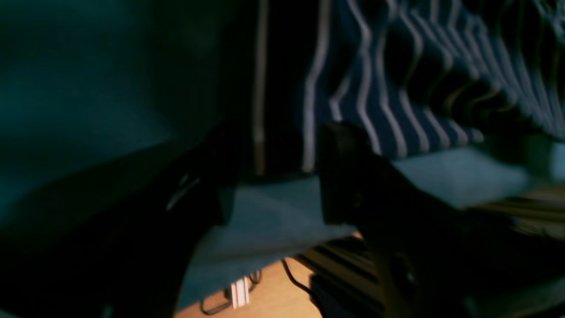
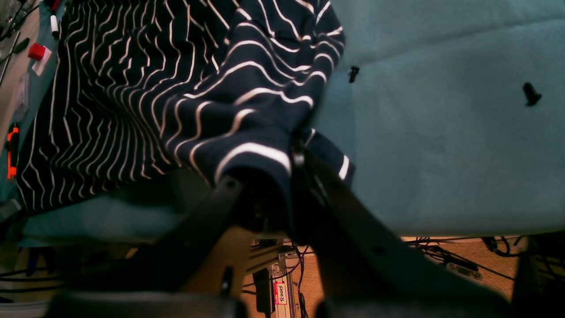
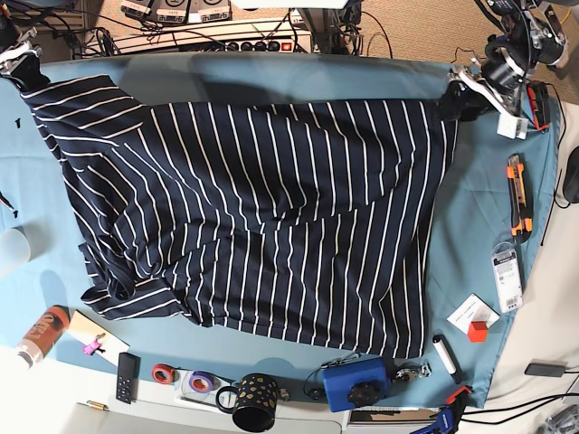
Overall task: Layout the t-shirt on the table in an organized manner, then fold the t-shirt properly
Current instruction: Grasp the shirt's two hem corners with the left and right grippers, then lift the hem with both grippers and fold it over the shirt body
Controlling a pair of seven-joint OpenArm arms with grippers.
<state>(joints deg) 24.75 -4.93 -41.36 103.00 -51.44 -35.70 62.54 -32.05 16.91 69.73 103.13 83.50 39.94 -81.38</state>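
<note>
Base view shows one t-shirt [image 3: 271,217], dark navy with thin white stripes, spread wide across the desk [image 3: 479,235], which is covered in teal-blue cloth; the shirt lies mostly flat with rumpled folds toward this view's lower left. At the far edge, the left end effector [image 3: 470,86] sits at the shirt's corner on this view's right, and the right end effector [image 3: 20,61] at the corner on this view's left. Right wrist view shows the right end effector [image 2: 282,176] clenched on a bunched fold of the t-shirt [image 2: 176,88], cloth pinched between its dark fingers [image 2: 326,194]. Left wrist view is dark and blurred: the left end effector [image 1: 269,194] stands with its fingers [image 1: 340,176] spread apart at the striped hem [image 1: 397,88], the cloth's edge between them, and is closing on it. Along the near edge of the desk I count one black mug with gold dots [image 3: 253,400], one blue box with a black knob [image 3: 357,382], two tape rolls [image 3: 181,377] and one dark remote [image 3: 128,376]. On this view's right lie one orange box cutter [image 3: 517,195], one packaged item [image 3: 507,276], one white marker [image 3: 447,353] and a small red cube on a white card [image 3: 476,316]. A bottle with an orange label [image 3: 41,335] lies at lower left; its print is too small to read. Below the desk in the right wrist view, a pink tag [image 2: 280,293] carries handwriting I cannot make out reliably.
</note>
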